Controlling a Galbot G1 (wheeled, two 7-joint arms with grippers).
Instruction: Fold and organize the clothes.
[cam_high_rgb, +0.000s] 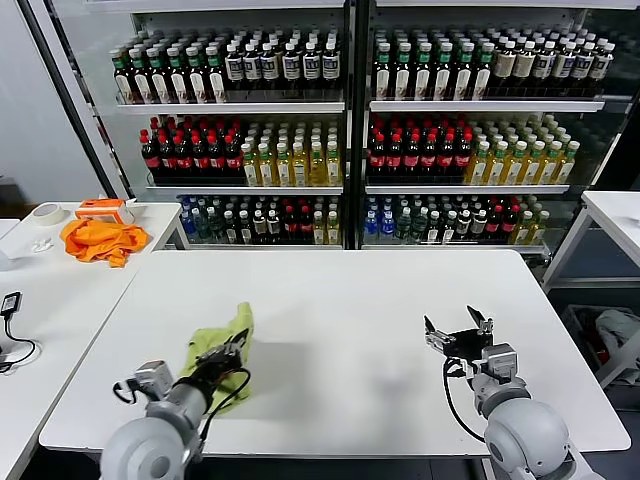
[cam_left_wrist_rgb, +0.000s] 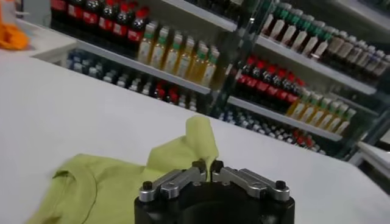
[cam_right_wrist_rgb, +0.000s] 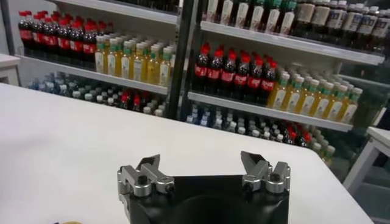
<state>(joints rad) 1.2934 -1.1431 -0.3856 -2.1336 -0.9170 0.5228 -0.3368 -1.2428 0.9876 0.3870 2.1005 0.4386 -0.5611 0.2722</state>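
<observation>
Cooler shelves (cam_high_rgb: 250, 108) at 12 o'clock packed with bottled drinks (cam_high_rgb: 420, 152); left gripper (cam_high_rgb: 232, 350) pinched on lime T-shirt (cam_high_rgb: 222, 345), bunched at table's (cam_high_rgb: 340, 300) 8 o'clock; right gripper (cam_high_rgb: 458, 329) spread wide, holding nothing, 4 o'clock

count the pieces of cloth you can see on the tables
2. The lime T-shirt lies bunched on the main table's near left part, pinched by the left pincer. An orange cloth sits on the side table, far left. Others may be hidden.
</observation>
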